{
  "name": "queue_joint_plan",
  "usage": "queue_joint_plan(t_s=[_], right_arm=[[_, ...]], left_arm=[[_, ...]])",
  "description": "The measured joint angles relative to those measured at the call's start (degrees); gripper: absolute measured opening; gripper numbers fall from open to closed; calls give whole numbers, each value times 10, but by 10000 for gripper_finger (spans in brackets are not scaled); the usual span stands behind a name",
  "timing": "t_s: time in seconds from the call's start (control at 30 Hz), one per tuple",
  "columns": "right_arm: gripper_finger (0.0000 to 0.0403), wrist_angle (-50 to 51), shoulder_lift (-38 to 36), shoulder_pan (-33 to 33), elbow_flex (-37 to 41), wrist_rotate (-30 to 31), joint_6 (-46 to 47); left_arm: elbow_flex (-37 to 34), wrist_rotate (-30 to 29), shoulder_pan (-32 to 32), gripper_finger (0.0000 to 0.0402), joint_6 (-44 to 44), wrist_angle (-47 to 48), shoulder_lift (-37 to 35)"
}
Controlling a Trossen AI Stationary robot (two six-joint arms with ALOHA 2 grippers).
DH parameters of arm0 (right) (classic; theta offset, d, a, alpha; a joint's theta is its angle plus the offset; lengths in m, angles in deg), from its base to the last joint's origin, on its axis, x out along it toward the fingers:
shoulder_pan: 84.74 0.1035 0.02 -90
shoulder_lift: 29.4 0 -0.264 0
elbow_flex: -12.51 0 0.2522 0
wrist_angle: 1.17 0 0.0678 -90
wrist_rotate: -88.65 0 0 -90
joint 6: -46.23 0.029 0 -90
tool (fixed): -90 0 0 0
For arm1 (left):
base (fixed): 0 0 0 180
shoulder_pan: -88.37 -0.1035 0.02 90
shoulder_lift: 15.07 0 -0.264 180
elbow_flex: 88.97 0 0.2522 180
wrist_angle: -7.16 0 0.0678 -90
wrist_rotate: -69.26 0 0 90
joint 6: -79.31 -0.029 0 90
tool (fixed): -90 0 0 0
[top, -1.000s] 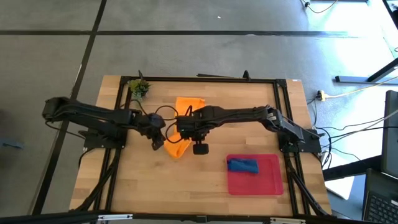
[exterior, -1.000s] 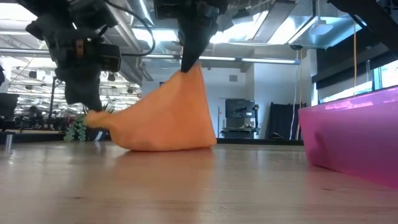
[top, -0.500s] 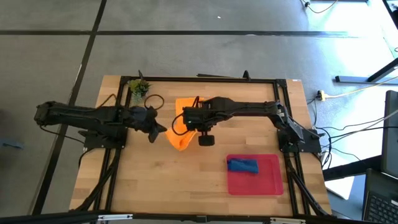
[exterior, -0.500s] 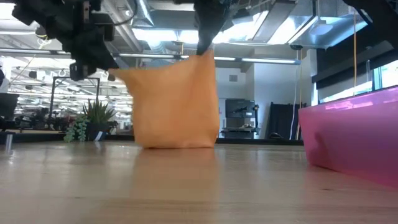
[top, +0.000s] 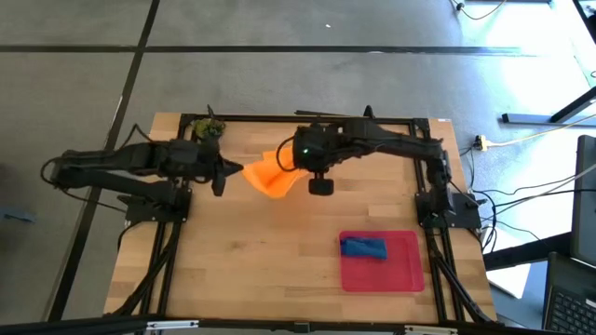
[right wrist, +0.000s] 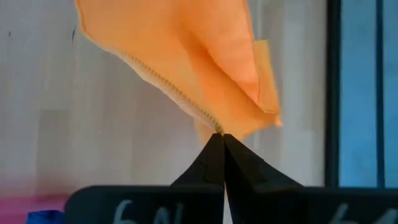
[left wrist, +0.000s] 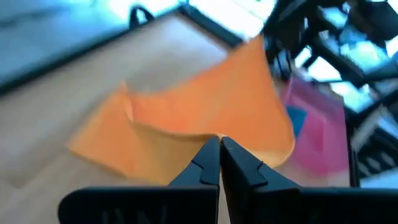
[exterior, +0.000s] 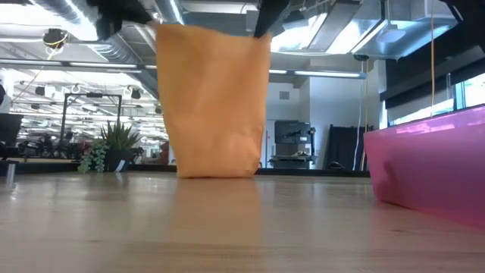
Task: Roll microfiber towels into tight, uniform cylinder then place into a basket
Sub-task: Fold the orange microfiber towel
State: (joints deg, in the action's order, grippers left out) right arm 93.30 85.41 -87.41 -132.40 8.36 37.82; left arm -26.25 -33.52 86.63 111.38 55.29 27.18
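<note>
Both hands pinch the orange towel's top corners: the left hand [top: 235, 169] clamped on one, the right hand [top: 289, 160] on the other, so the orange towel [exterior: 212, 98] hangs above the bench [top: 270, 251]. Nearer the front edge, the blue towel [top: 363, 247] lies rolled in the red basket [top: 405, 274]. A small plant [top: 209, 129] stands at the far corner.

**Cloth curtain across the far middle, open wood in front**

The orange towel [top: 268, 175] hangs between the left hand [top: 235, 169] and right hand [top: 291, 160], both pinched on its top corners, blocking passage there. The near tabletop [top: 251, 261] lies bare at its left and middle. The red basket [top: 402, 270], holding the blue towel [top: 363, 247], occupies the near right. A small plant [top: 209, 130] stands at the far-left corner.
</note>
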Motion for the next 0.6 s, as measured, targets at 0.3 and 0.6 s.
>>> queue_joint_plan(t_s=[0.3, 0.6], right_arm=[[0, -1, -58, -32, 0, 34, -9], [0, -9, -93, -50, 0, 57, -13]], left_arm=[[147, -129, 0, 0, -33, 88, 58], [243, -178, -9, 0, -117, 86, 131]])
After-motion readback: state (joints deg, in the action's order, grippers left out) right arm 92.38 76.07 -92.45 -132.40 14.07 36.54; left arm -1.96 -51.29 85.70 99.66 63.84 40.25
